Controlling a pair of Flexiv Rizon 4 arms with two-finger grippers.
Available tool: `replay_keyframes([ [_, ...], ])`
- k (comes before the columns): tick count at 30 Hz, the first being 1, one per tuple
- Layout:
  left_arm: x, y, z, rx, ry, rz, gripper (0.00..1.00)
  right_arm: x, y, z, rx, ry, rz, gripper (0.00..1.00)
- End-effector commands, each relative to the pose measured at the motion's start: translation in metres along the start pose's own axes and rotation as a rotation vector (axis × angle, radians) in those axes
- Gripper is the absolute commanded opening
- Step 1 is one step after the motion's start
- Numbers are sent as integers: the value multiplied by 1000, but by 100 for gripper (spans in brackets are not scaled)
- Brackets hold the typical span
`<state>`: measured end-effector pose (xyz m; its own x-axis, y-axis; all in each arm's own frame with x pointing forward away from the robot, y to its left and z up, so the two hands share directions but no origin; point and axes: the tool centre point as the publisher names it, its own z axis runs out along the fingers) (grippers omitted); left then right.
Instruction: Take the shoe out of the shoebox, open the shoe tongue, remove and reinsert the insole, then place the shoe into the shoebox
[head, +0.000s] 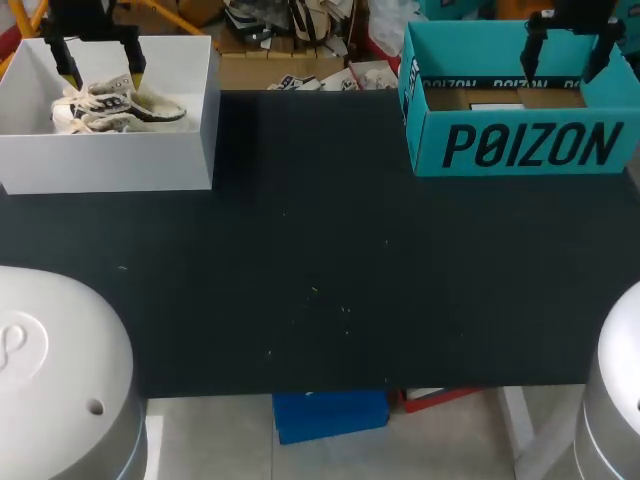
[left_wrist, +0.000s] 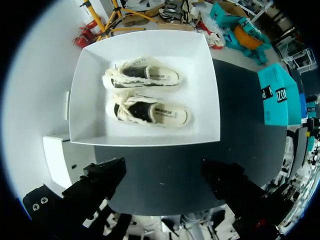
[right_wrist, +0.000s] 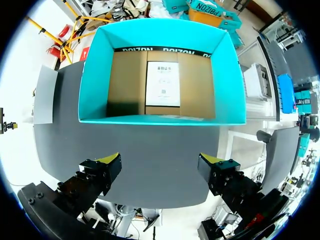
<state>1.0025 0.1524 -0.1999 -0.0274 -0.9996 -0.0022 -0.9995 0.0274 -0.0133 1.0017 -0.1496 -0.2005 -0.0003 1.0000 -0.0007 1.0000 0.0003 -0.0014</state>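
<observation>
Two cream low-top shoes with dark trim lie side by side in a white box (head: 110, 160); from the head view they show as one pale bundle (head: 115, 105). Seen from the left wrist, the far shoe (left_wrist: 145, 77) and the near shoe (left_wrist: 150, 111) lie on the floor of the white box (left_wrist: 80, 105). My left gripper (head: 100, 68) (left_wrist: 164, 170) hangs open above this box, touching nothing. A teal shoebox (head: 530, 145) (right_wrist: 160, 35) stands at the back right, holding only a cardboard floor and a white sheet (right_wrist: 162, 83). My right gripper (head: 565, 60) (right_wrist: 160, 161) hovers open above it.
The dark table top (head: 320, 260) stretches bare between the two boxes and toward the front edge. The tops of both my arm bases (head: 50, 370) show at the front corners.
</observation>
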Motion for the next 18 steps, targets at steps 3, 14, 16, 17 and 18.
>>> replay_keyframes([
  [3, -25, -4, -4, 80, -79, 413, 100, 0, 0, 0, 1, 0, 0, 100],
  [14, -49, -19, -1, 56, 68, 1053, 100, 0, 0, 0, 1, 0, 0, 100],
  [16, -49, -24, 1, 38, 80, 1167, 100, 0, 0, 0, 1, 0, 0, 100],
  [17, -49, -26, 1, 35, 74, 1247, 100, 0, 0, 0, 1, 0, 0, 100],
  [18, -49, -26, 1, 16, 79, 1303, 100, 0, 0, 0, 1, 0, 0, 100],
])
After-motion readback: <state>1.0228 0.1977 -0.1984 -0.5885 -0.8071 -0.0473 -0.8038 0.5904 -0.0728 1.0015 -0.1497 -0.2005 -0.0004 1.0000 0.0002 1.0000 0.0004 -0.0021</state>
